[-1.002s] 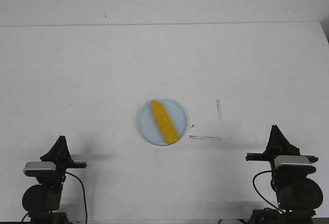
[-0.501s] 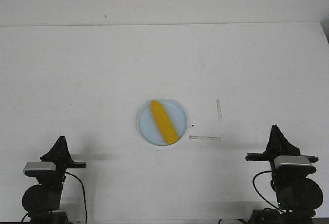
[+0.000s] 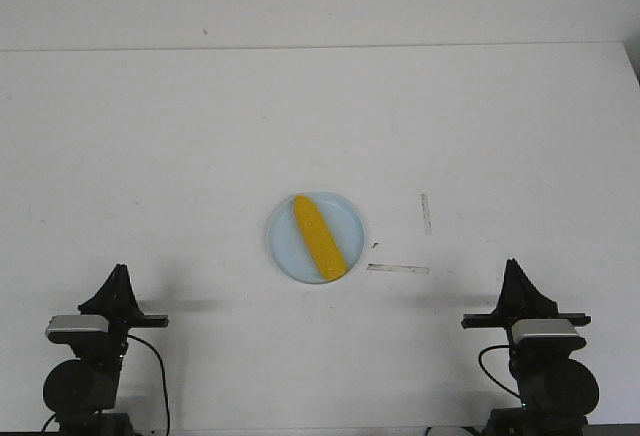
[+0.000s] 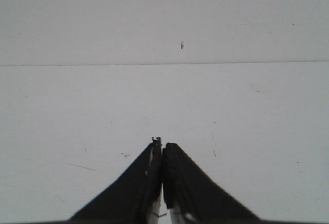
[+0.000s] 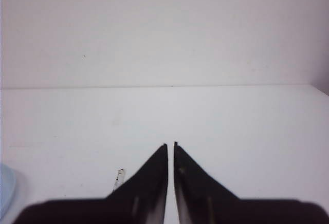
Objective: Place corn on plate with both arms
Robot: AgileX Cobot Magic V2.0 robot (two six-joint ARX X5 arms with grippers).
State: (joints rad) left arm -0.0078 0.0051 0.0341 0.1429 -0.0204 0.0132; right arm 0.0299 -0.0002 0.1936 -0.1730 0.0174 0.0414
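Front view: the corn [image 3: 320, 237] lies diagonally on the plate [image 3: 352, 218], so placing looks done; the left arm sits parked at 7 o'clock, the right is still lowering at 5 o'clock. Left wrist view: left gripper [image 4: 162, 149] pressed together, empty. Right wrist view: right gripper [image 5: 170, 146] nearly together, empty.

My front camera looks forward and down over the whole desk [image 3: 150, 156]; both wrist cameras sit low, facing its far edge.
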